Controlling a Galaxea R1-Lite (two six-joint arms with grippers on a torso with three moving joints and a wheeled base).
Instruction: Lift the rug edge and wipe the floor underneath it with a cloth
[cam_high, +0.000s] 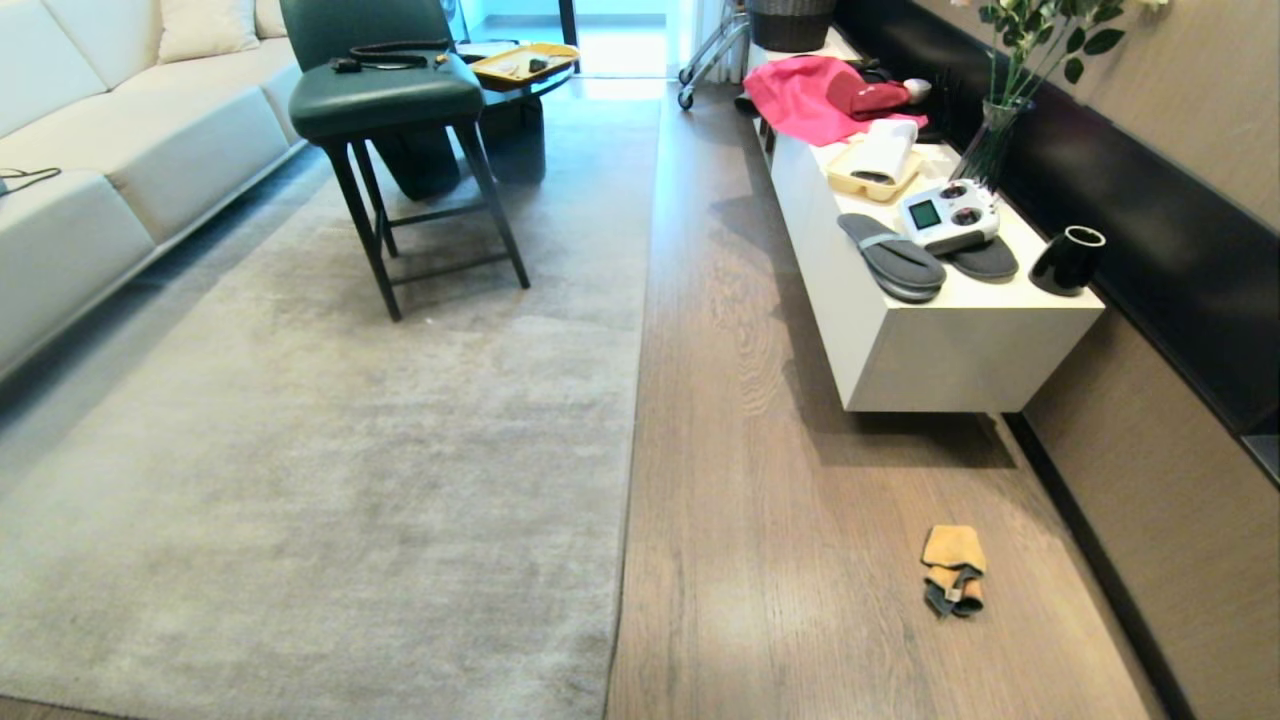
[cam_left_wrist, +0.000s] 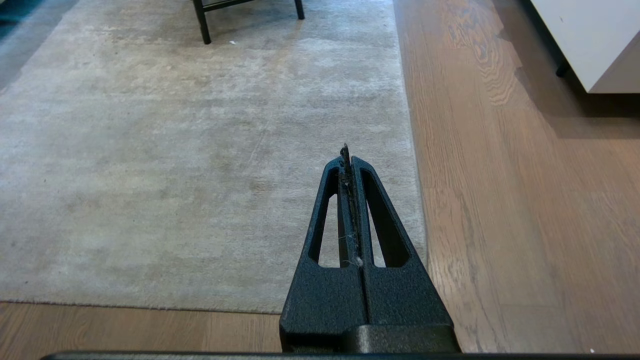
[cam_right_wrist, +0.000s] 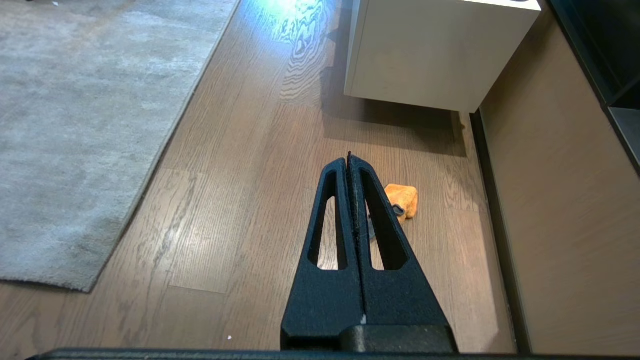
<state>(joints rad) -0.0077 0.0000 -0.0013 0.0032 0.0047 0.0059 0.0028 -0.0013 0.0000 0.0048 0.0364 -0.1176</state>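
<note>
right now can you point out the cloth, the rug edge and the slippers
the cloth (cam_high: 953, 568): head view, on its orange folded middle, lying on the floor.
the rug edge (cam_high: 636, 400): head view, on the straight border where pile meets wood.
the slippers (cam_high: 893, 257): head view, on the nearer grey slipper's sole, atop the white cabinet.

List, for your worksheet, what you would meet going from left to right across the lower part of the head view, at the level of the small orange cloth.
rug → rug edge → floor → cloth → dark skirting strip → brown wall panel
</note>
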